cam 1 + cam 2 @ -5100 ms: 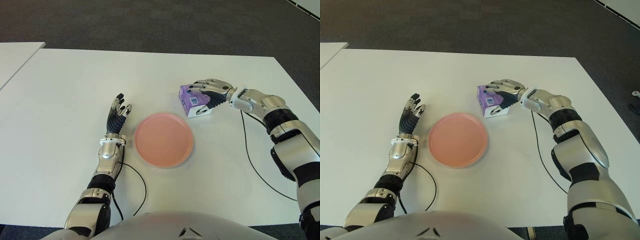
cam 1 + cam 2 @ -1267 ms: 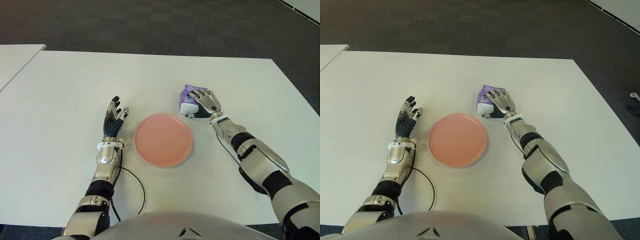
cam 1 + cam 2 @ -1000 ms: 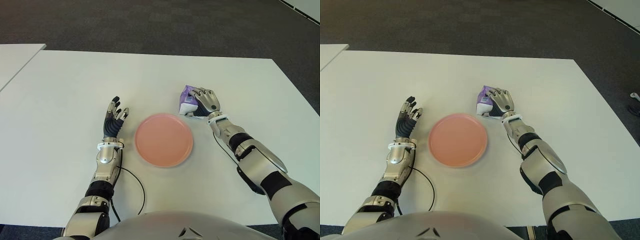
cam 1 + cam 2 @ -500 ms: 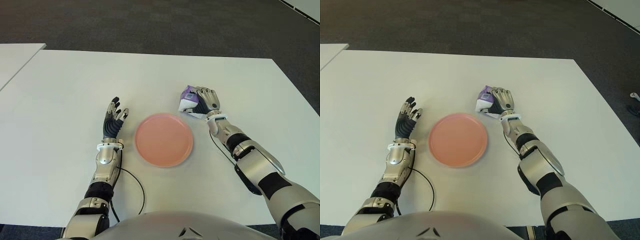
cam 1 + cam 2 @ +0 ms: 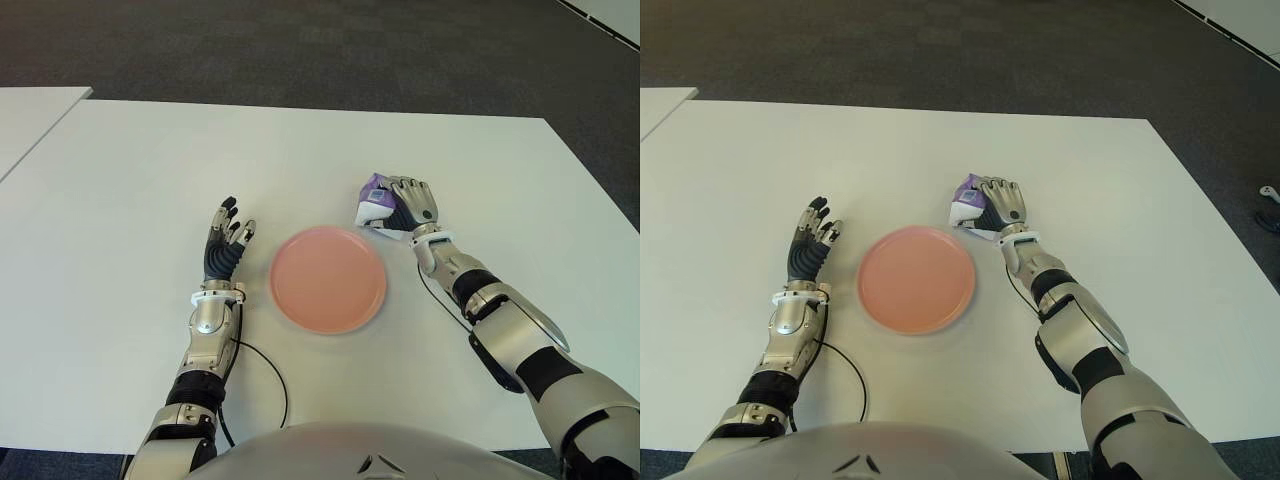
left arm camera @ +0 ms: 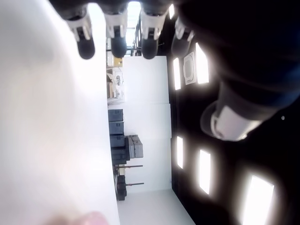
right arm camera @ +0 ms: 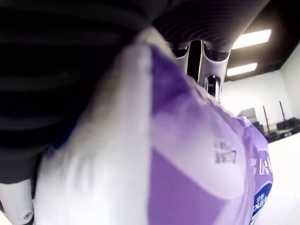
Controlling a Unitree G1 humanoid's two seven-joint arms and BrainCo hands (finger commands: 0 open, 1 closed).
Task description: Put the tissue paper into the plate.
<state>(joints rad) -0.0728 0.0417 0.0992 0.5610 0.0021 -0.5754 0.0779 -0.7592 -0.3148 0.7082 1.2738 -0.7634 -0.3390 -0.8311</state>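
right robot hand (image 5: pixel 415 204) gripping tilted tissue pack (image 5: pixel 374 201)

We see the plate (image 5: pixel 328 279) on the table (image 5: pixel 120 180), left hand (image 5: pixel 224 247) left of it, tissue pack (image 5: pixel 372 201) in the right hand (image 5: pixel 410 207) behind-right.

The setting appeared to be an office or laboratory hall: a broad white surface (image 5: pixel 300 150) stood on dark grey carpet tiles (image 5: pixel 300 45), a second white table (image 5: pixel 30 115) beside it. Wrist views showed rows of ceiling light panels (image 6: pixel 204 171), white walls and stacked equipment cases (image 6: pixel 123 140).
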